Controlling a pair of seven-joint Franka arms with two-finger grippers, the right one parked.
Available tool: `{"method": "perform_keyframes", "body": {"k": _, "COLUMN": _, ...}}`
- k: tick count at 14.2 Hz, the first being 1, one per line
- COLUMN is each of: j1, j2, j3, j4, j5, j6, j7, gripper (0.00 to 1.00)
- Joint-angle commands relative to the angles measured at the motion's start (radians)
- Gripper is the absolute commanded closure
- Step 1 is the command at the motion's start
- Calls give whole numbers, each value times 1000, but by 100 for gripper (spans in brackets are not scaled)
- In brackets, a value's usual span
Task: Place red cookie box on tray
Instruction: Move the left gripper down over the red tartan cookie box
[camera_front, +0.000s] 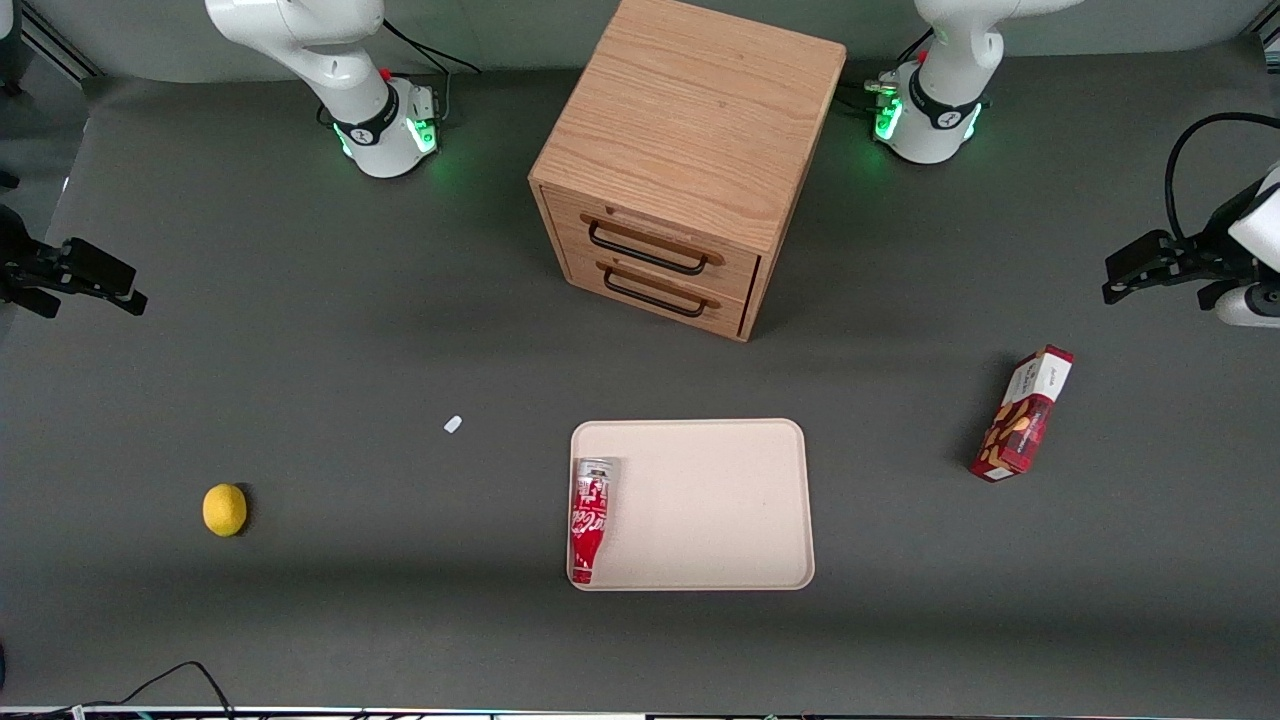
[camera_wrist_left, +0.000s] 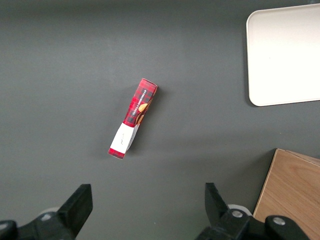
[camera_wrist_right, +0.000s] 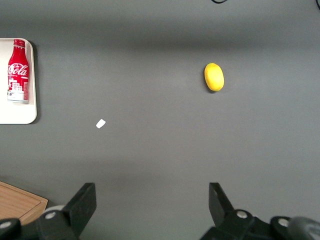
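gripper (camera_front: 1112, 282): fingers spread wide, held above bare mat at the working arm's end, nothing beneath it.
box (camera_front: 1022, 413): lies alone on the mat, open mat all round it.
box to tray (camera_front: 780, 500): bare mat between, nothing standing in the way.
tray: the part nearest the box is bare; can (camera_front: 589, 519) lies along the edge toward the parked arm.
cabinet (camera_front: 683, 160): tall block, farther from the front camera than the tray, apart from it.
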Motion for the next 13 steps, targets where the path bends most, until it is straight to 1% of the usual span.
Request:
{"method": "perform_keyframes", "body": {"k": 1, "j1": -9, "j2": -9, "j3": 2, "j4": 8, "j5": 14, "j6": -12, "j7": -15, "gripper": 0}}
{"method": "perform_keyframes", "body": {"k": 6, "j1": -9, "j2": 11, "j3": 4, "j4": 7, "j5": 14, "j6": 5, "j7": -36, "gripper": 0}}
{"method": "perform_keyframes", "body": {"k": 9, "j1": -6, "j2": 34, "j3": 7, "j4": -2, "j5": 17, "j6": 8, "j7": 2, "gripper": 0}}
{"method": "perform_keyframes", "body": {"k": 10, "j1": -7, "j2": 47, "j3": 8, "j4": -5, "j5": 27, "j6": 8, "j7": 43, "gripper": 0}}
{"method": "perform_keyframes", "body": {"k": 12, "j1": -3, "j2": 89, "j3": 8, "j4": -13, "j5": 108, "j6": 26, "j7": 175, "gripper": 0}}
{"method": "perform_keyframes", "body": {"k": 13, "j1": 0, "j2": 103, "j3": 11, "j4": -37, "j5": 120, "j6": 58, "j7": 224, "gripper": 0}}
